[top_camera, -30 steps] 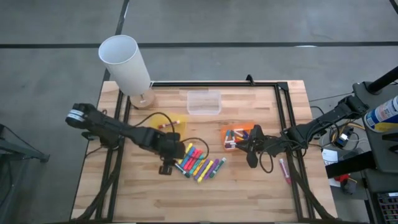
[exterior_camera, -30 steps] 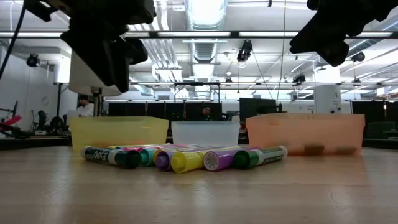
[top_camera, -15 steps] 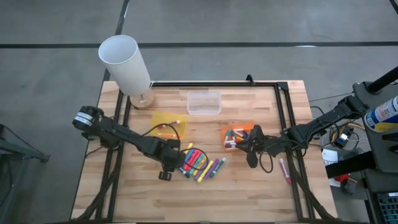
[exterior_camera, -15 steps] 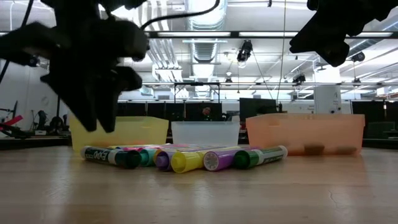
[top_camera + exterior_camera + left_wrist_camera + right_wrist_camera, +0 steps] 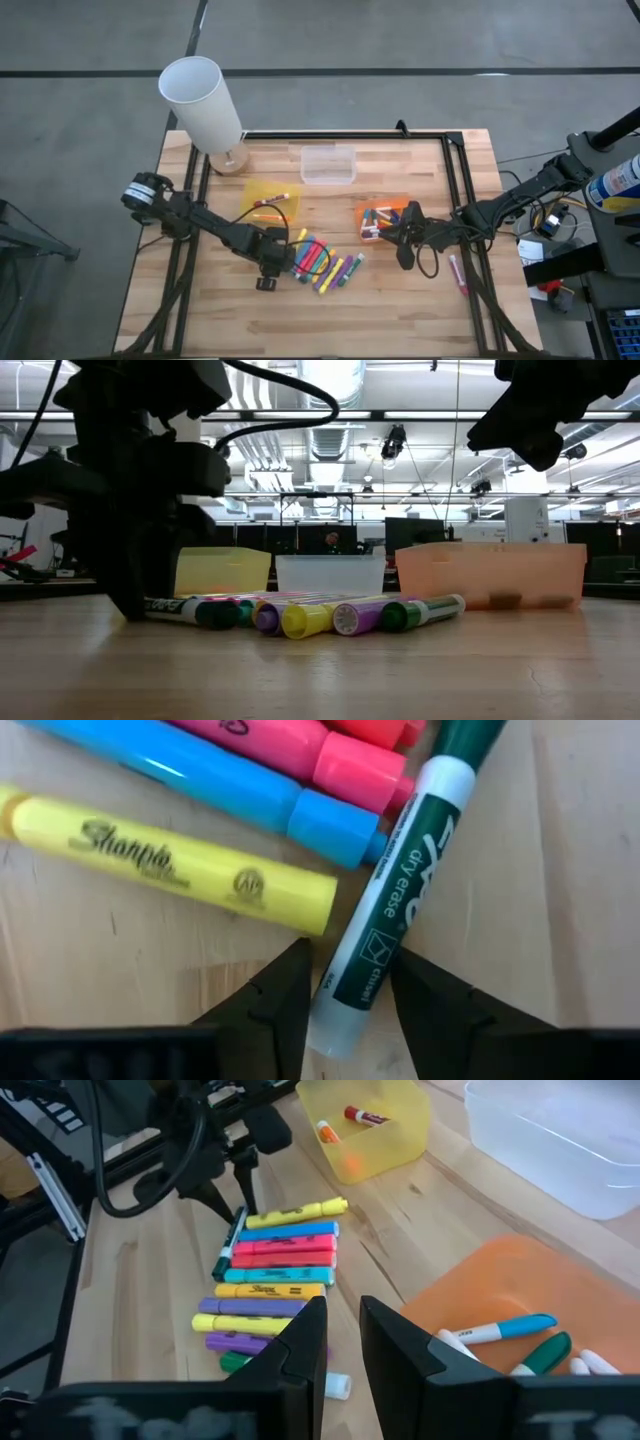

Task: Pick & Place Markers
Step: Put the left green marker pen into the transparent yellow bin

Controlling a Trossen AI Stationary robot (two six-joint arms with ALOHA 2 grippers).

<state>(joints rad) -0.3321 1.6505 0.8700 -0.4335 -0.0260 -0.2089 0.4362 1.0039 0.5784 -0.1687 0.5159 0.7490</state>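
Left arm stretched low across the table, left gripper (image 5: pixel 277 262) pointed down at the surface, fingers (image 5: pixel 283 1003) parted with a gap between. Right arm reaching in from the side, right gripper (image 5: pixel 392 234) raised, fingers (image 5: pixel 305 1342) narrowly apart.

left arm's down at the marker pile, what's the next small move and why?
Probably close the left gripper. In the left wrist view its open fingers already straddle the white end of the green dry-erase marker, which lies on the table at the edge of the pile, beside a yellow highlighter. The right gripper waits by the orange tray.
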